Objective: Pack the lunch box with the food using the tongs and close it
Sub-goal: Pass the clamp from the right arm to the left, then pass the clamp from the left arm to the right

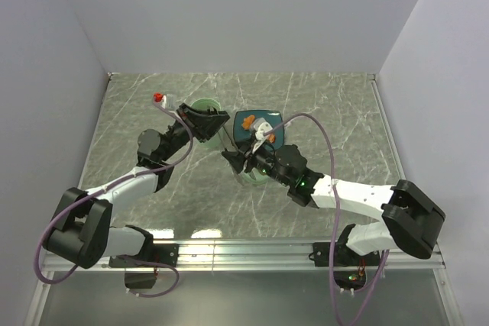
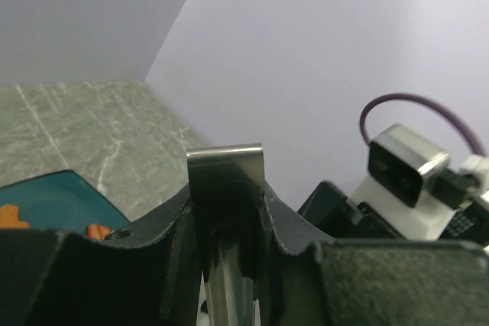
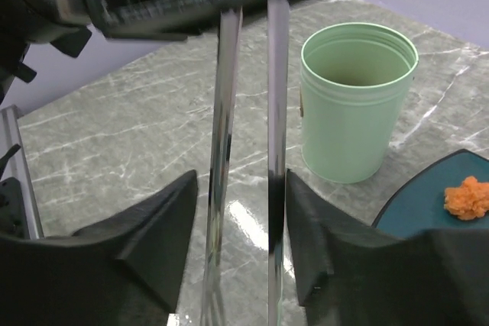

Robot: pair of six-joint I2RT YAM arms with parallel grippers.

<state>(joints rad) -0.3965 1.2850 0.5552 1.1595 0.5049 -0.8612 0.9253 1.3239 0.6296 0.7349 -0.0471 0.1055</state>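
Arms: two, meeting over the middle of the table (image 1: 344, 120).
Left gripper (image 2: 229, 265): clamped on the tongs (image 3: 246, 158) at their folded metal end — the bend stands up between the dark fingers (image 2: 172, 250) in the left wrist view.
Right gripper (image 3: 237, 265): fingers (image 3: 153, 242) part-way apart, one on each side of the tongs' two thin arms; contact not clear, so gripping or merely bracketing — cannot tell.
Tongs: one pair, off the table, spanning between the two grippers, arms close together and almost parallel.
Lunch box (image 3: 357, 101): one pale green cup, upright on the table, no lid on it, nothing seen inside from the right wrist view, just beside the plate.
Lid (image 1: 205, 104): one, round and green, on the table by the right gripper, partly hidden.
Plate (image 1: 246, 121): one, dark teal.
Food: two orange pieces (image 1: 251, 120) visible on the plate from above; others, if any, hidden behind the arm.
Red-topped object (image 1: 159, 98): one, small, on the left arm's wrist.
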